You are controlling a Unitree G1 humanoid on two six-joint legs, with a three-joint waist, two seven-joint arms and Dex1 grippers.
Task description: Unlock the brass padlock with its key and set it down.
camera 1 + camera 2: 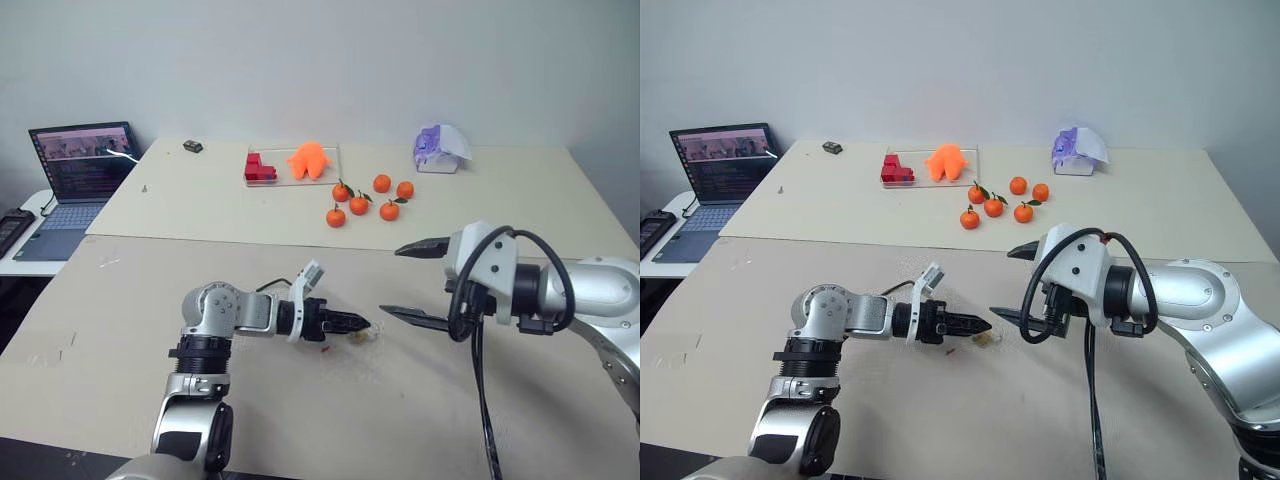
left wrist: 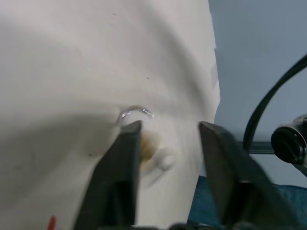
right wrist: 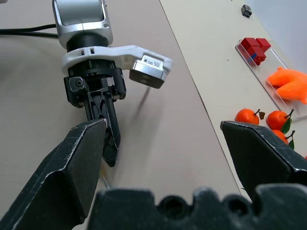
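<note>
The brass padlock (image 2: pixel 148 146) lies on the beige table (image 1: pixel 300 420), its thin silver shackle (image 2: pixel 136 111) curving away from the body. My left gripper (image 2: pixel 170 125) hovers low over it and is open, and one finger (image 2: pixel 125 158) covers part of the brass body. From the head the padlock (image 1: pixel 369 336) is a small pale-yellow spot just past the left gripper (image 1: pixel 360 324). A pale blur (image 2: pixel 165 160) beside the body may be the key; I cannot tell. My right gripper (image 1: pixel 393 281) hangs higher to the right, wide open and empty, pointing at the left one.
A small red speck (image 1: pixel 325 349) lies by the left fingers. On the far table are several oranges (image 1: pixel 360 203), a clear tray (image 1: pixel 335 165) with red blocks (image 1: pixel 260 167) and an orange toy (image 1: pixel 310 160), and a purple-white object (image 1: pixel 440 148). A laptop (image 1: pixel 85 165) stands far left.
</note>
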